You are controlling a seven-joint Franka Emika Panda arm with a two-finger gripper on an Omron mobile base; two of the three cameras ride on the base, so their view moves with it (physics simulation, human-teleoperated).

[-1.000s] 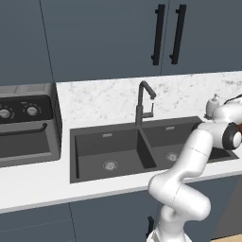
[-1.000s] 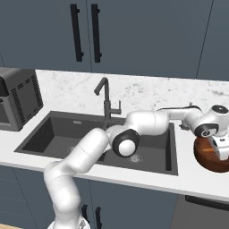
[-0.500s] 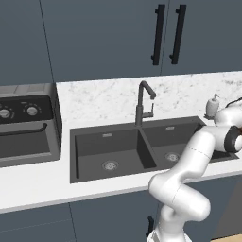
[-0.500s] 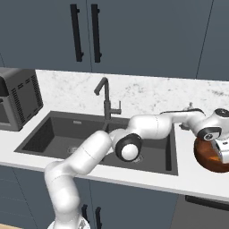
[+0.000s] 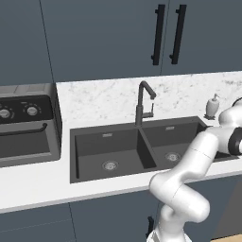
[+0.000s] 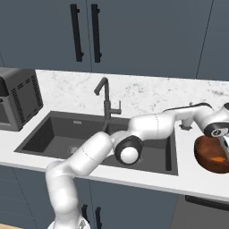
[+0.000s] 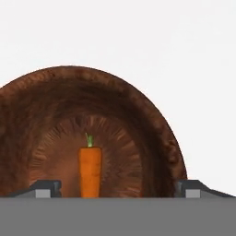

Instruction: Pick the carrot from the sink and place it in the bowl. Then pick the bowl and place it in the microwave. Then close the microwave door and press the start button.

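**A:** Closest first, then: what is the gripper (image 7: 115, 190) doing?

**B:** Spread wide. In the hand view one fingertip (image 7: 45, 188) sits far out at one side and the other far out at the opposite side, with nothing pinched between them. The carrot (image 7: 90, 171) lies between them but clear of both.

**A:** So the carrot is where?

**B:** Flat on the floor of the bowl (image 7: 138, 120), green stub pointing away from the camera. The right base view agrees: an orange sliver (image 6: 218, 158) low inside the reddish-brown bowl (image 6: 206, 154).

**A:** Why hang over it with the fingers apart?

**B:** My reading: the carrot has been released into the bowl, so the first step looks done. Wide fingers also suit the next grasp, which I judge will have to take the bowl's rim.

**A:** And the bowl's placement?

**B:** On the white counter (image 6: 134, 176) just to the right of the sink (image 6: 58, 134), so the arm is stretched far across.

**A:** Further back?

**B:** In the left base view, the sink's two basins (image 5: 106, 151) hold only their drains. The tap (image 5: 144, 101) stands behind them, a soap bottle (image 5: 211, 106) to its right. Beyond the sink's left end sits the microwave (image 5: 26, 125), well apart from the bowl.

**A:** Risk?

**B:** A long carry; a tilted rim grasp could tip the carrot out.
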